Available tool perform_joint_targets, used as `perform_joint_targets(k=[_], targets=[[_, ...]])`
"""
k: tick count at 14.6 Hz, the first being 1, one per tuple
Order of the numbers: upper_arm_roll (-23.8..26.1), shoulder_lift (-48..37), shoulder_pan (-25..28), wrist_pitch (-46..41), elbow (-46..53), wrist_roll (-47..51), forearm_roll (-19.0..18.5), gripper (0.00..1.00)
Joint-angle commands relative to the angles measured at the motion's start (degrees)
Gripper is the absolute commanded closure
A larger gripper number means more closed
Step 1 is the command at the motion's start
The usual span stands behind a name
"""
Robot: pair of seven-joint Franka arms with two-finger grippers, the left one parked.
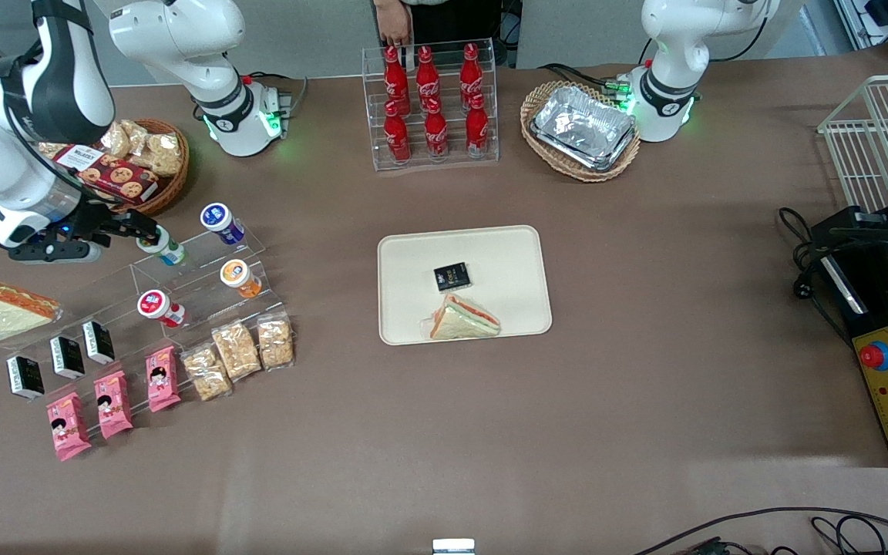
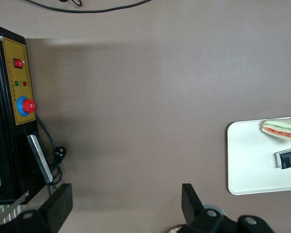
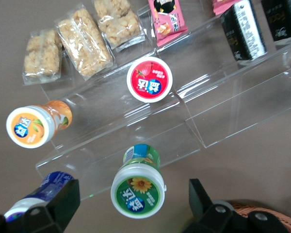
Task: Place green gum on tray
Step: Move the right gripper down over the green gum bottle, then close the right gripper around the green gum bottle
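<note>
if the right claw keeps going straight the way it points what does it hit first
Most likely the green gum: the open right claw is above it with the lid centred between its fingers, so the fingers would straddle the bottle. How much height remains is unclear.

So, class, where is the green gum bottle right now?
The green gum stands on the clear acrylic step rack toward the working arm's end of the table, beside the blue-lidded bottle. The open gripper straddles the bottle; it is not on the tray.
</note>
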Motion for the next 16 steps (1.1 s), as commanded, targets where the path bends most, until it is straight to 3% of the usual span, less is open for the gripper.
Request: perform_joint_targets(k=[1, 16], targets=[[-0.37, -2.07, 0.06, 3.59, -4.73, 0.45, -1.11, 0.0], [-0.45, 0.3, -0.02, 6.31, -7.99, -0.08, -1.47, 0.0]])
